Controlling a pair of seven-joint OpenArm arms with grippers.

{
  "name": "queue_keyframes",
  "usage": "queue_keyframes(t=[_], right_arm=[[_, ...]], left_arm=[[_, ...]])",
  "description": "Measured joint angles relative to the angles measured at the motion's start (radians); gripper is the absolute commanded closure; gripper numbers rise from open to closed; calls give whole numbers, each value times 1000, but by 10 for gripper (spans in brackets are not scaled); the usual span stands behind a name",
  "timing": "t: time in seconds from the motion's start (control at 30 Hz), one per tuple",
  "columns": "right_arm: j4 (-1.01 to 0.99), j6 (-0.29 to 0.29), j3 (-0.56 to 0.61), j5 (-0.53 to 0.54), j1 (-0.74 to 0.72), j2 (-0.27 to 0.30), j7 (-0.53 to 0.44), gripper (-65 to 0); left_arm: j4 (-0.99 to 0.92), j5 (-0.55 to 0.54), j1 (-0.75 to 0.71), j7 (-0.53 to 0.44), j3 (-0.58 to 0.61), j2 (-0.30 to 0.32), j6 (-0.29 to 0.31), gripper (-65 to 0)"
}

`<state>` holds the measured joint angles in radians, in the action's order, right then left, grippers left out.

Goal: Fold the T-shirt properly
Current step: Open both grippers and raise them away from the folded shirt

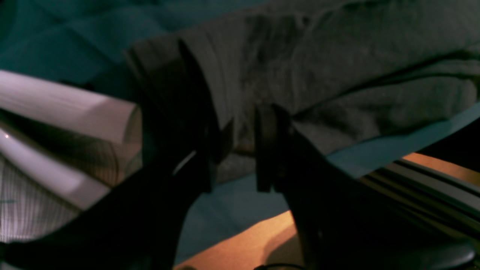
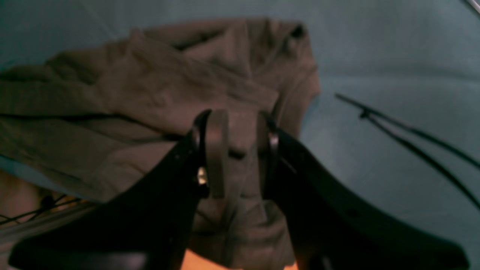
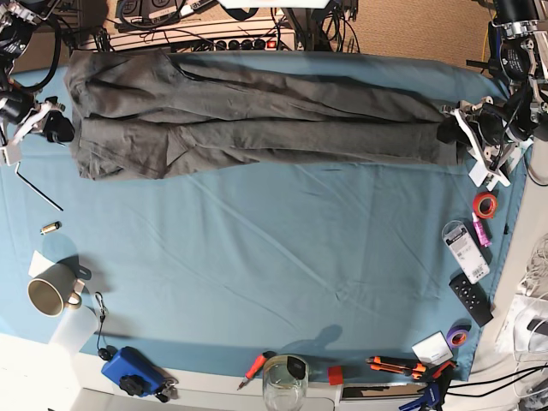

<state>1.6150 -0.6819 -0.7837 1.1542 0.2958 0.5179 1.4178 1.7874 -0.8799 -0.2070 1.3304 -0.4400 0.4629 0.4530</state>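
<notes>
We see the T-shirt (image 3: 257, 116) stretched flat along the top of the frame on the worktop (image 3: 282, 257); our left tool (image 1: 240, 150) and right tool (image 2: 242, 150) each stand part open, fabric between the jaws

A mug (image 3: 49, 294) sits near the tablecloth's (image 3: 257, 274) edge, with a blue device (image 3: 130, 371), glass jar (image 3: 284, 383), black remote (image 3: 472, 298) and red tape roll (image 3: 485, 205).

The base view looks straight down from high above the table. Each wrist view sits close behind its own fingers, facing one end of the T-shirt (image 3: 257, 120), which all three views share.
</notes>
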Motion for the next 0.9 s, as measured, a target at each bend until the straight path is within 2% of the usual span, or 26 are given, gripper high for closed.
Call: queue_keyframes(t=[0.1,0.2,0.3,0.43,0.6,0.63,0.77,0.9], right_arm=[[0,0,0,50,-1,0,-4,-141],[0,0,0,48,-1,0,-4,-141],[0,0,0,36,-2,0,-4,-141],[0,0,0,36,-2,0,-4,-141],[0,0,0,36,-2,0,-4,-141],[0,0,0,36,-2,0,-4,-141],[0,0,0,36,-2,0,-4,-141],[0,0,0,36,-2,0,-4,-141]], left_arm=[[0,0,9,-7,0,0,0,-178],[0,32,17,-24,0,0,19,-252],[0,59,16,-44,0,0,7,-310],[0,69,16,-57,-1,-8,-16,-312],[0,69,16,-56,-1,-67,-16,-312],[0,82,16,-57,-1,-77,-16,-312],[-3,232,15,-72,-1,-112,-86,-312],[-3,241,16,-79,-1,-114,-103,-311]])
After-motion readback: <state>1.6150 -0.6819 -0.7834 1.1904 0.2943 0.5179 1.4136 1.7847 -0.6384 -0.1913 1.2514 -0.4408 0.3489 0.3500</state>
